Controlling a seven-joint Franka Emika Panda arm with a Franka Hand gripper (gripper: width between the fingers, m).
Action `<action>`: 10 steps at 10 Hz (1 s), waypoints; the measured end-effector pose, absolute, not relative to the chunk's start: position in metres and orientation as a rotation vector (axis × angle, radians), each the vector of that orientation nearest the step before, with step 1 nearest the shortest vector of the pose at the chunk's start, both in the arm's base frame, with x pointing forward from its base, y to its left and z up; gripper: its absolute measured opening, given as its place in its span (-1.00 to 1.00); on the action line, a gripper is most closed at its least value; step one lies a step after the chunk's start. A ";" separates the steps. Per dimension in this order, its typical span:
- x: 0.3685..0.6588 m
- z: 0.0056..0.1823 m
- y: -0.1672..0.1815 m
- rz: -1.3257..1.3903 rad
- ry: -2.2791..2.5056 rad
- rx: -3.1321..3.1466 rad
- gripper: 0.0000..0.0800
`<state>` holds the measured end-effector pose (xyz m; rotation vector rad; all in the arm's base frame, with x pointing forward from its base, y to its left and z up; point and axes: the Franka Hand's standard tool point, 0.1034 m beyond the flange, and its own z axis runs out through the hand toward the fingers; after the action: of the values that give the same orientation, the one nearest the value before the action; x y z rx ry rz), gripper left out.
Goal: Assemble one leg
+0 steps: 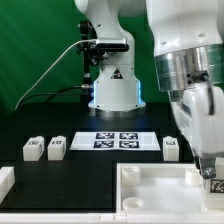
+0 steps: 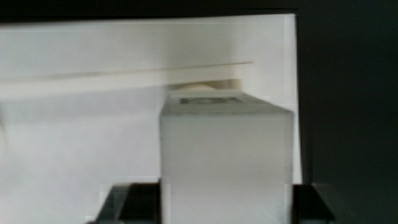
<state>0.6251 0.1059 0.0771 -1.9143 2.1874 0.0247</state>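
My gripper [image 1: 208, 168] hangs over the exterior view's right part of the big white tray [image 1: 150, 170] and is shut on one leg [image 1: 214, 185], a small white post with a black-and-white tag. In the wrist view the held leg [image 2: 224, 150] stands upright between the dark fingers [image 2: 139, 203], with the gripper [image 2: 224, 208] closed on its sides. Its far end is over the tray's white surface [image 2: 80, 120], and I cannot tell if it touches. Three more legs lie on the black table: two [image 1: 33, 148] [image 1: 57, 147] at the exterior view's left and one [image 1: 171, 148] at its right.
The marker board [image 1: 118, 140] lies flat in front of the robot base [image 1: 112, 90]. Another white piece [image 1: 5, 181] shows at the exterior view's lower left edge. The arm's big wrist [image 1: 190, 70] fills the upper right.
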 end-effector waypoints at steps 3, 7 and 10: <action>0.625 0.076 0.105 0.036 2.218 -1.883 0.29; 0.626 0.079 0.122 -0.065 1.490 -2.533 0.61; 0.625 0.079 0.122 -0.103 1.060 -2.766 0.62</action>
<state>0.6255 0.1222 0.0785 -2.7665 1.0604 -0.1032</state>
